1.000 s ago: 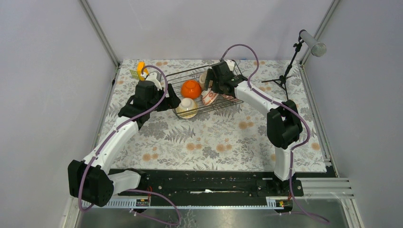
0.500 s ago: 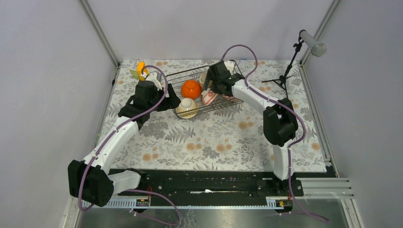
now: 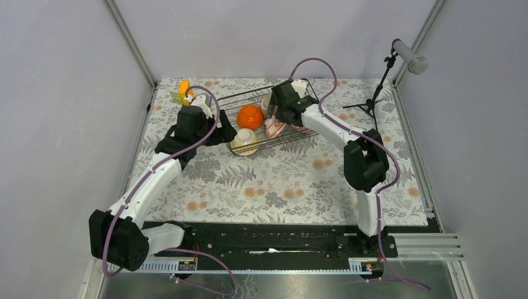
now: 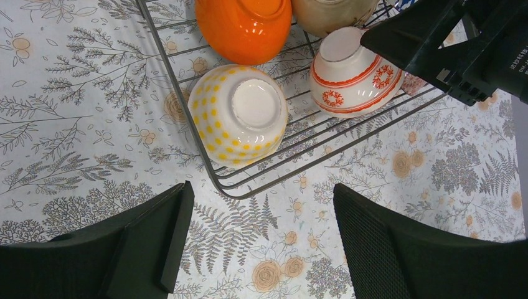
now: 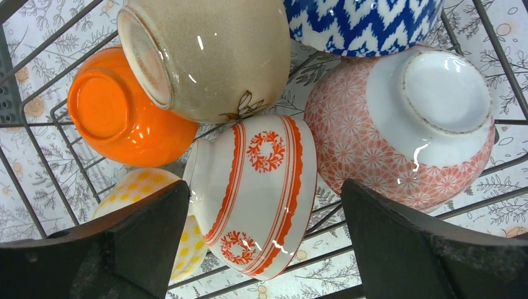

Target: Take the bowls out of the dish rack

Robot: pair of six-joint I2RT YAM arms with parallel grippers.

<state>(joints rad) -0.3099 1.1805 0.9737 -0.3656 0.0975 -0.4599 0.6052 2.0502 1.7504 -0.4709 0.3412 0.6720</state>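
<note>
The black wire dish rack [image 3: 292, 140] stands at the far middle of the table. It holds an orange bowl [image 3: 250, 116], a cream-white bowl with yellow dots [image 3: 245, 141], a white bowl with red lines [image 3: 274, 128] and a beige bowl [image 3: 268, 103]. The right wrist view also shows a pink patterned bowl [image 5: 405, 124] and a blue-white zigzag bowl [image 5: 361, 22]. My right gripper [image 5: 264, 243] is open, its jaws either side of the white red-lined bowl [image 5: 261, 187] without touching it. My left gripper [image 4: 261, 243] is open and empty above the cloth, just left of the rack's near left corner [image 4: 324, 154].
An orange block [image 3: 184, 90] sits at the far left corner. A microphone stand [image 3: 380, 87] stands at the far right. A floral cloth [image 3: 274, 187] covers the table, and grey walls enclose it on three sides.
My right arm has shifted slightly to the left over the rack. The left arm and the bowls have not moved.
</note>
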